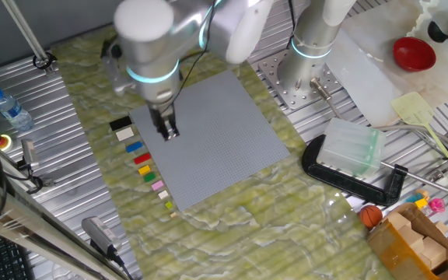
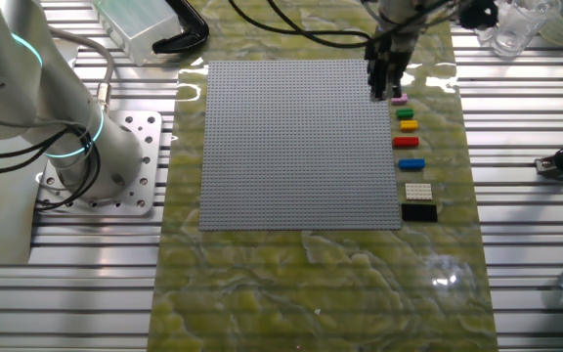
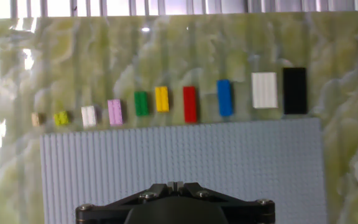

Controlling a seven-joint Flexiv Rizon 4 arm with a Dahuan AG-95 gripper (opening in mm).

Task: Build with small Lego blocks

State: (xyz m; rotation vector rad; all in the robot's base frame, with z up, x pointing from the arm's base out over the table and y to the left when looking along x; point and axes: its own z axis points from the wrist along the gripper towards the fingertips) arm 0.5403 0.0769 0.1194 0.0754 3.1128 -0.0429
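Gripper [image 1: 166, 131]: hangs over the baseplate's [image 1: 208, 140] 9 o'clock edge in one fixed view; whether the jaws are apart or together cannot be told.
Bricks: row on the mat just off that edge, black [image 3: 294, 91], cream [image 3: 265, 90], blue [image 3: 225, 98], red [image 3: 190, 104], yellow [image 3: 161, 99], green [image 3: 141, 103], pink [image 3: 115, 112].
Mat [image 3: 166, 56]: green marbled.

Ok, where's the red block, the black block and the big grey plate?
red block [image 3: 190, 104], hand view, middle of its top.
black block [image 3: 294, 91], hand view, middle of its top.
grey plate [image 3: 229, 155], hand view, bare studded surface.
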